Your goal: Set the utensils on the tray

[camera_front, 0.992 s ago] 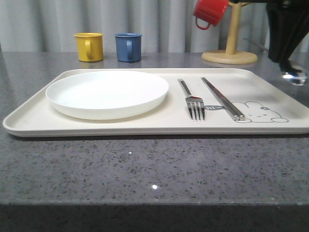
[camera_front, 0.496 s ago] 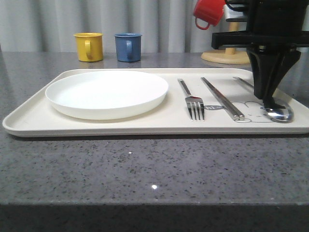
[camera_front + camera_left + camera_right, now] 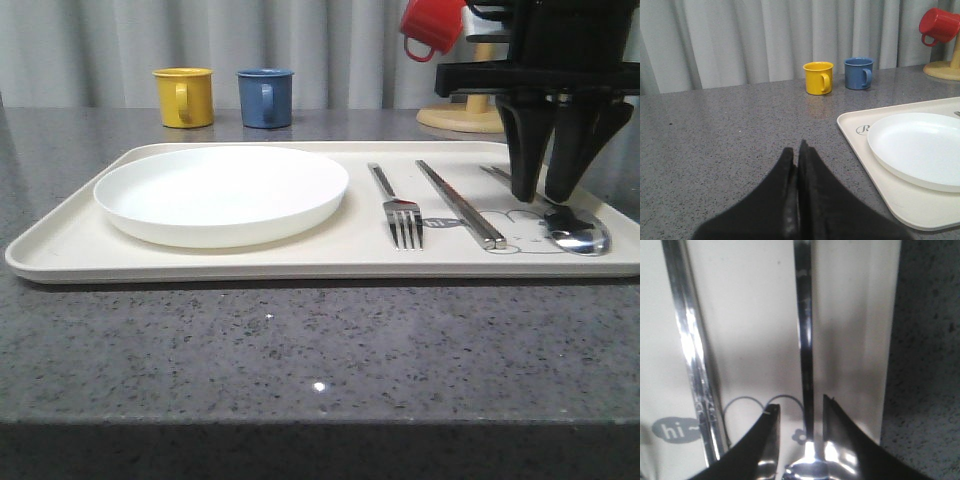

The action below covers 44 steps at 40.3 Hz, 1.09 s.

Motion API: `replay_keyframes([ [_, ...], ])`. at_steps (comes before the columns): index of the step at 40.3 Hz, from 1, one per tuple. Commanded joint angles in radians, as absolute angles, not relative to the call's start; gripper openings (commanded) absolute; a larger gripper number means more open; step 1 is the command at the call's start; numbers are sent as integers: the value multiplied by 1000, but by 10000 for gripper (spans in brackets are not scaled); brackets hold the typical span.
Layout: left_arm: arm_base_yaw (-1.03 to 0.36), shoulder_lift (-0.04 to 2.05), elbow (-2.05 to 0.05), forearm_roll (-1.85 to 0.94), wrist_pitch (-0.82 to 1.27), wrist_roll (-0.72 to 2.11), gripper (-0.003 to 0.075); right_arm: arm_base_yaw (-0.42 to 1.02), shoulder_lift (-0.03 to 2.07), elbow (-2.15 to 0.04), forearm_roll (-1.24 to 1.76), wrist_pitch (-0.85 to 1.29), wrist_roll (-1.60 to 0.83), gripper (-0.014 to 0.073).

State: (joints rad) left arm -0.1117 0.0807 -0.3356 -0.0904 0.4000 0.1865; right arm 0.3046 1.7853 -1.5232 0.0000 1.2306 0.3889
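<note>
Right gripper (image 3: 541, 195) hung over the spoon (image 3: 575, 236) with fingers apart, spoon let go and lying on the tray (image 3: 60, 250) at 3 o'clock, chopsticks (image 3: 460, 203), fork (image 3: 396, 207), white plate (image 3: 222, 194) beside it, left gripper (image 3: 799, 152) pressed closed, holding nothing.

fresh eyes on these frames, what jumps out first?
The right gripper hangs with open jaws just above the spoon, which lies on the tray at its right end, beside the chopsticks and fork. The white plate fills the tray's left half. The left gripper is shut above bare table left of the tray.
</note>
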Motion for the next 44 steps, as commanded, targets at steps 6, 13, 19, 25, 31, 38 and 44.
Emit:
replay_keyframes([
  [6, -118, 91, -359, -101, 319, 177, -18, 304, 1680, -1715, -20, 1336, 382, 267],
  [13, -118, 91, -359, -101, 319, 177, -18, 304, 1583, -1754, -37, 1335, 310, 90],
  [19, -118, 91, -359, -101, 319, 177, -18, 304, 1477, -1719, -37, 1318, 233, -81],
  [25, -118, 91, -359, -101, 319, 177, -18, 304, 1295, -1562, -41, 1169, 201, -76],
  [31, -118, 91, -359, -101, 319, 177, -18, 304, 1098, -1310, -53, 981, 181, -76],
  [38, -118, 91, -359, -101, 319, 177, -18, 304, 827, -943, -57, 713, 170, -76],
  [44, -118, 91, -359, -101, 319, 177, -18, 304, 592, -663, -62, 506, 170, -76],
])
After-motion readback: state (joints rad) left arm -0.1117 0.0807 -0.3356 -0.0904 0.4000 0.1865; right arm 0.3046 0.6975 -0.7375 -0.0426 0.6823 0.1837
